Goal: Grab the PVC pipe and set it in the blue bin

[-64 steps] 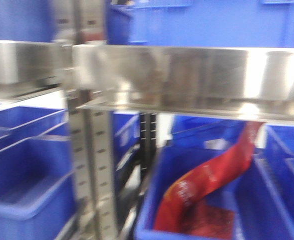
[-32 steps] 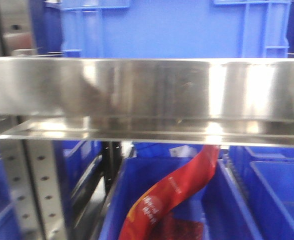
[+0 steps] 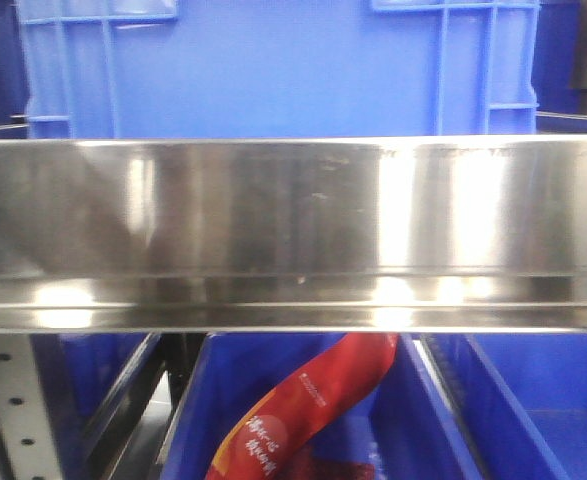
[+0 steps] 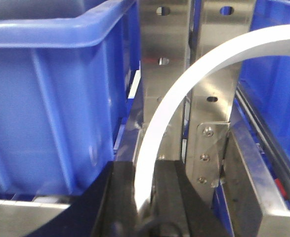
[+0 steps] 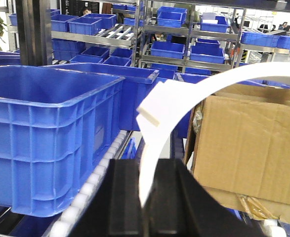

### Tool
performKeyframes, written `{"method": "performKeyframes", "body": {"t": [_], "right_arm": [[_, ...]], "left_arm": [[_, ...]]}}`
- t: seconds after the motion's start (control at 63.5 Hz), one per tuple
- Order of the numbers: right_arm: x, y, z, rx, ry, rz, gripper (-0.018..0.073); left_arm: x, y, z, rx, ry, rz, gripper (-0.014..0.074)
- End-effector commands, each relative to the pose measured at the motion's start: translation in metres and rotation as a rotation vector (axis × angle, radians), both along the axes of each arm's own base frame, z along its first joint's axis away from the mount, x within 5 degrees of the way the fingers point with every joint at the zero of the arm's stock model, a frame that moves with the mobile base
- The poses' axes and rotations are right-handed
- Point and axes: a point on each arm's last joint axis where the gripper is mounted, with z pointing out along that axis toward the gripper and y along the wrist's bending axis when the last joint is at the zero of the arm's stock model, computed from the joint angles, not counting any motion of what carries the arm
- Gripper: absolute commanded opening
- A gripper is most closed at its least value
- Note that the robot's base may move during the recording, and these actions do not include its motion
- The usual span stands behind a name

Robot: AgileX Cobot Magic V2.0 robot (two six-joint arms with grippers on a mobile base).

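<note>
The left gripper (image 4: 145,200) has its jaws narrow, and the foot of a slim white arc, seemingly a cable or part of the gripper itself (image 4: 196,74), stands between them. It curves up and over to the gripper's right. Whether the jaws pinch it I cannot tell. A blue bin (image 4: 46,98) stands close on the gripper's left, with steel uprights (image 4: 162,49) straight ahead. The right gripper (image 5: 145,197) is likewise narrow around a second white arc (image 5: 224,84), its grip equally unclear, with another blue crate (image 5: 46,123) to its left and a cardboard box (image 5: 248,148) to its right.
</note>
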Motion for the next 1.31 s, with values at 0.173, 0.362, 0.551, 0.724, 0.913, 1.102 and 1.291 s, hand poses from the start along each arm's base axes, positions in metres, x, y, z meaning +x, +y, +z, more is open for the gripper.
{"method": "performKeyframes", "body": {"t": [0.173,0.362,0.551,0.724,0.913,1.102,1.291], "right_arm": [[-0.0009,-0.0001,0.0018,-0.004,-0.026,0.000,-0.0155],[-0.0009,-0.0001,0.0018,-0.004,-0.026,0.000,-0.0155],[-0.0009,-0.0001,0.0018,-0.004,-0.026,0.000,-0.0155],[-0.0009,-0.0001,0.0018,-0.004,-0.026,0.000,-0.0155],[-0.0009,-0.0001,0.0018,-0.004,-0.026,0.000,-0.0155],[-0.0009,-0.0001,0.0025,-0.005,-0.035,0.000,-0.0155],[-0.0009,-0.0001,0.0038,-0.006,-0.048,0.000,-0.0155]], "left_arm": [[-0.0001,-0.0006,0.0033,-0.004,-0.031,-0.005,-0.0111],[-0.0001,-0.0006,0.0033,-0.004,-0.031,-0.005,-0.0111],[-0.0001,-0.0006,0.0033,-0.004,-0.031,-0.005,-0.0111],[-0.0001,-0.0006,0.0033,-0.004,-0.031,-0.005,-0.0111],[-0.0001,-0.0006,0.0033,-0.004,-0.031,-0.005,-0.0111],[-0.0001,-0.0006,0.0033,-0.004,-0.031,-0.005,-0.0111],[0.0000,-0.0006,0.0034,-0.004,-0.033,-0.005,-0.0111]]}}
